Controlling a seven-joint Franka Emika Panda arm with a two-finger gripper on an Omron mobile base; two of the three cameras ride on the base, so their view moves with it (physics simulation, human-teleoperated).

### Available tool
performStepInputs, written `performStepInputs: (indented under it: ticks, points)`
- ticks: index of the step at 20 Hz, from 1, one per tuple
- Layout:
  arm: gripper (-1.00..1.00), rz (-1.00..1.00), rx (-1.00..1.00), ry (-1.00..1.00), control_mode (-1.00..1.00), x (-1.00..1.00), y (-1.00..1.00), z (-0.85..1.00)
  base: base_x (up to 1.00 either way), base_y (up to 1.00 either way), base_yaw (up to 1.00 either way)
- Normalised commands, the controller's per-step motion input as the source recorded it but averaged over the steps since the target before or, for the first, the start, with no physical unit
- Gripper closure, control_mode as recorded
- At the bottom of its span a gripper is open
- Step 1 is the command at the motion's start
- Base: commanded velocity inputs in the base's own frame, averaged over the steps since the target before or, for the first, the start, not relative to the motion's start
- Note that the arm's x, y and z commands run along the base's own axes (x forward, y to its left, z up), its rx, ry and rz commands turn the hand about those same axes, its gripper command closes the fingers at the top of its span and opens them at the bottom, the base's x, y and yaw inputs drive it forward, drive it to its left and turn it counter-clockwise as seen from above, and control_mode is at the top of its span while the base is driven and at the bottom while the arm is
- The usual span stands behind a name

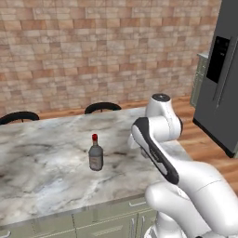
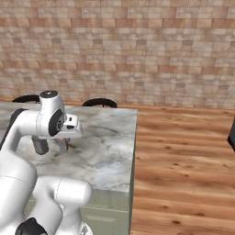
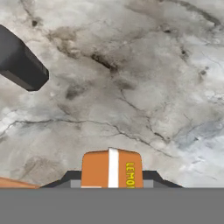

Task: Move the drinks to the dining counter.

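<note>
Hand view: the orange can (image 3: 112, 168) is seen at the bottom edge, seated between the two dark finger tips of the gripper (image 3: 112, 177), with a white stripe and yellow lettering facing the camera; the can is judged to be clamped by the fingers and carried above the dining counter (image 3: 131, 87), whose veined marble lies beneath it. A dark grey blunt shape at the upper left of this view cannot be identified with certainty. In the left base view, the arm is folded over the near right part of the counter, and the bottle (image 1: 95, 153) with its red cap is found standing upright on the marble, to the left of the arm and apart from it. Black stools (image 1: 102, 107) are visible at the far edge, a brick wall behind them, and a dark refrigerator (image 1: 223, 74) at the right. The can is judged light, thin-walled and smooth, so it should be held across its mid-body with moderate force to avoid denting or slipping. The bottle is judged heavier, rigid, breakable and top-narrow; it is best taken around the body below the neck, since a tall upright shape may tip if nudged.
</note>
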Motion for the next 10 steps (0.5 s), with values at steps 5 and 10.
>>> performStepInputs:
  ticks: [5, 10]
  points:
    - [1.00, 0.05, 0.00, 0.05, -1.00, 0.30, 0.04, -0.29, 0.00, 0.00, 0.00]
    - [1.00, 0.05, 0.00, 0.02, -1.00, 0.26, 0.05, -0.27, 0.00, 0.00, 0.00]
